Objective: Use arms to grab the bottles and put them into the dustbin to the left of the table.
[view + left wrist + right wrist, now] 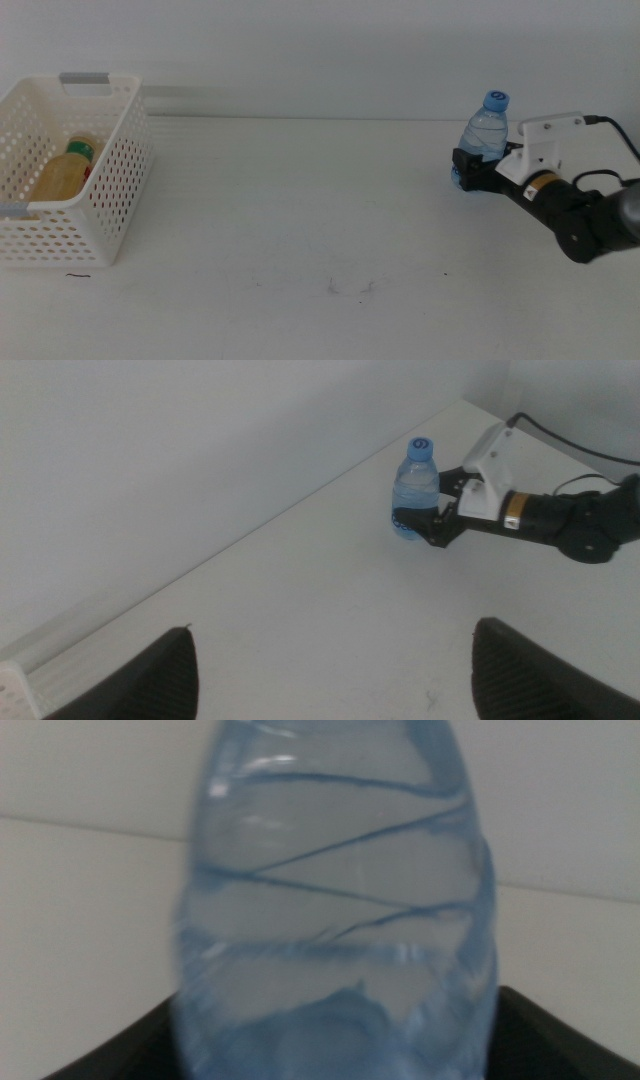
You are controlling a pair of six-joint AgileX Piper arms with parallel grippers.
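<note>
1. Middle view: the water bottle (486, 135) stands upright at the table's far right, clear ribbed plastic with a blue cap.
2. The right gripper (468, 170) is at the bottle's lower body, its 2 dark jaws on either side of it and clenched on it; a white block sits behind the jaws on the dark cylindrical right arm (585, 215).
3. The right wrist view is filled by the bottle's curved, grooved wall between the jaws.
4. The bin (110, 190) at the far left is white plastic with perforated sides and a grey handle; a yellow bottle (66, 172) lies inside.
5. The left gripper (330, 670) hangs above the table (320, 220), jaws spread wide, holding nothing.
6. The tabletop is plain white with faint scuffs, against a white wall.
</note>
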